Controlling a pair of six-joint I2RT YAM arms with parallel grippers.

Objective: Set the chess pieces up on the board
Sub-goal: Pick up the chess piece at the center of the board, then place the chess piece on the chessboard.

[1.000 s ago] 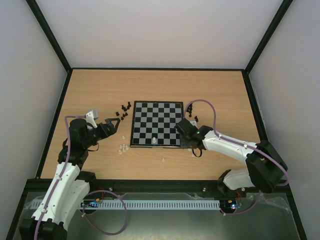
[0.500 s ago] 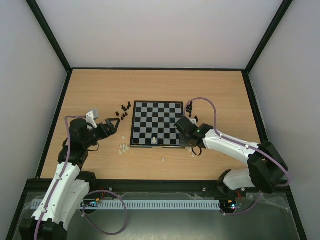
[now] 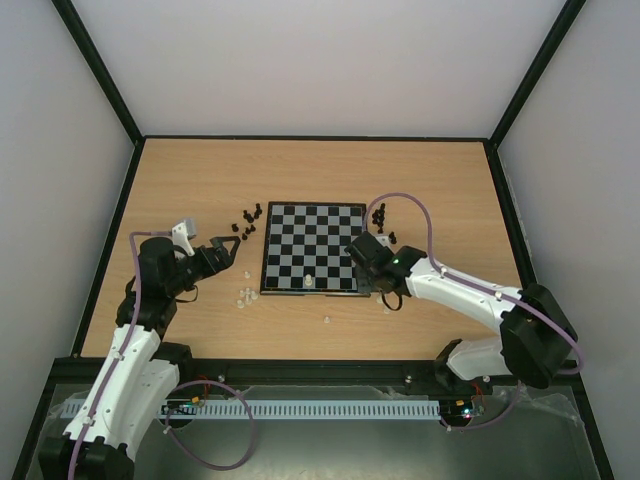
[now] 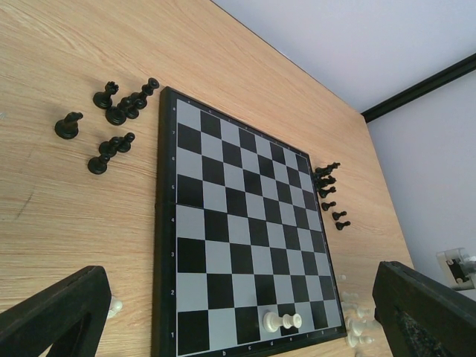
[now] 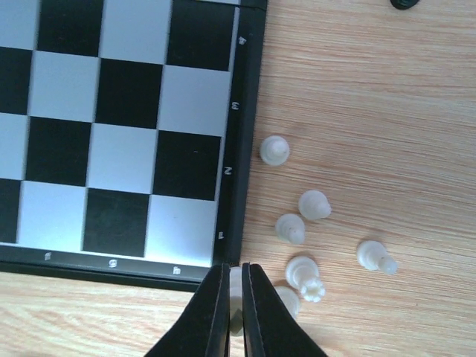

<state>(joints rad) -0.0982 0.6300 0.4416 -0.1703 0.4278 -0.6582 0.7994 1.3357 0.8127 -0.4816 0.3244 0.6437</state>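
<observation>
**Lift the pinched piece straight up, clear of its neighbours**

Near the left edge of the table, the left gripper (image 3: 228, 250) hangs with its jaws spread wide and nothing between them, aimed toward the chessboard (image 3: 312, 248). A group of black pieces (image 4: 111, 111) stands off the board's far-left corner. A few loose pale pieces (image 3: 243, 295) lie off its near-left corner. Only a lone pale piece (image 4: 281, 321) shows on the board, in the near row.

Just off the board's near-right corner, the right gripper (image 5: 235, 268) has its fingers pressed together on a pale chessman (image 5: 235, 288); the fingers hide which kind it is. A pale cluster (image 5: 305, 223) sits close on its right, the nearest one just beside the finger. A second black group (image 3: 385, 225) stands along the board's right edge.

The grip looks made, and the lift has begun. It should rise vertically before any sideways travel, or the finger may knock over the nearest neighbour. So small a piece may twist in the pinch. Carry it steadily, lower it onto the middle of its square, and release it only once the base sits flat.
</observation>
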